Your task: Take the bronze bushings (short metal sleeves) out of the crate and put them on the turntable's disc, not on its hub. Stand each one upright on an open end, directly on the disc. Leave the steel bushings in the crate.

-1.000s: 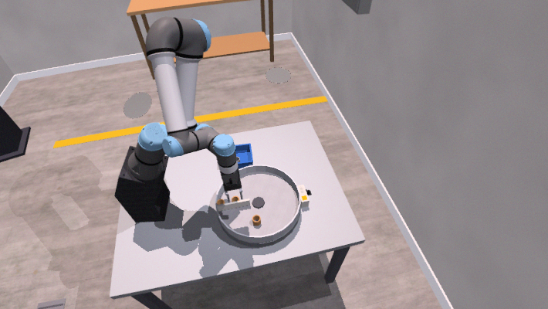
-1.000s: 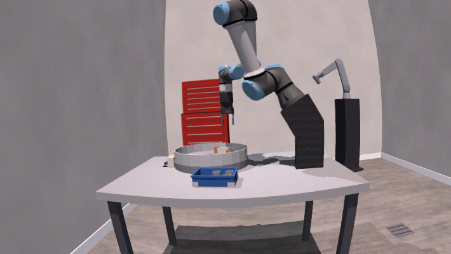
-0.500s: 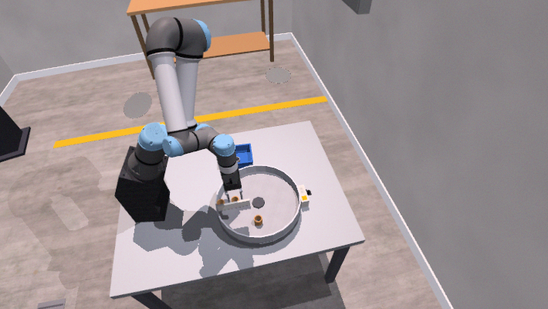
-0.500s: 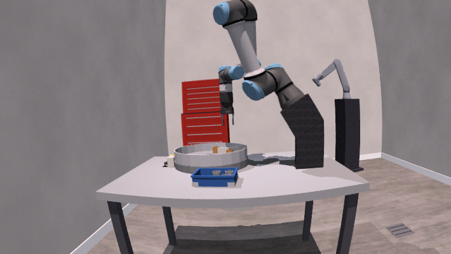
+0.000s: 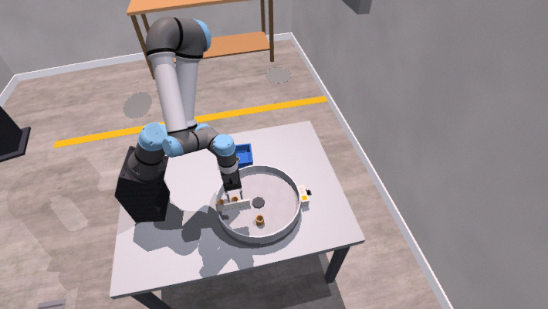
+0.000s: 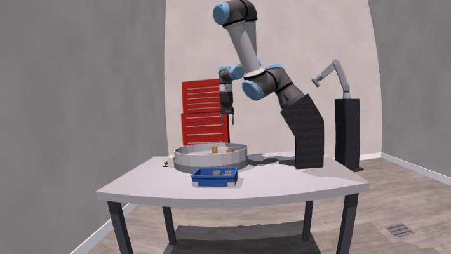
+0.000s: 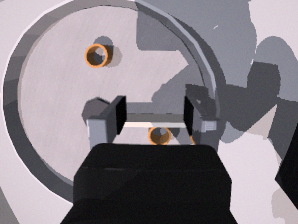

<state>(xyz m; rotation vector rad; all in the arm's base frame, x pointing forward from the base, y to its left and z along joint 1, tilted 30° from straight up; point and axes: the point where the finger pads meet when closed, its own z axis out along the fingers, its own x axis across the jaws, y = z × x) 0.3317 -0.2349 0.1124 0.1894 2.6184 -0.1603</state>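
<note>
From the left in the top view, see one bronze bushing (image 5: 220, 202) at the bar's outer end, pose hard to tell; next, find the fingers (image 5: 241, 194) (image 6: 233, 119) wide apart, holding nothing, above the turntable (image 5: 289, 226) (image 6: 209, 159) (image 7: 11, 95). Beneath, beside the pale bar (image 5: 241, 205) (image 7: 155, 124), note a second bushing (image 5: 235, 199) (image 6: 230, 151) (image 7: 151, 136), upright on the disc. Then, on the counter (image 5: 328, 216) (image 6: 270, 181), spot the blue crate (image 5: 252, 155) (image 6: 214, 180) with grey bushings (image 6: 216, 173) inside. Near the dark hub (image 5: 258, 202) (image 7: 94, 110), see a third bushing (image 5: 259, 222) (image 6: 215, 150) (image 7: 87, 55), upright.

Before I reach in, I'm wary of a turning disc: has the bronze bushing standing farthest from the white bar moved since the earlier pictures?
Yes. In the top view, that bronze bushing has shifted slightly picture-right against the hub.
</note>
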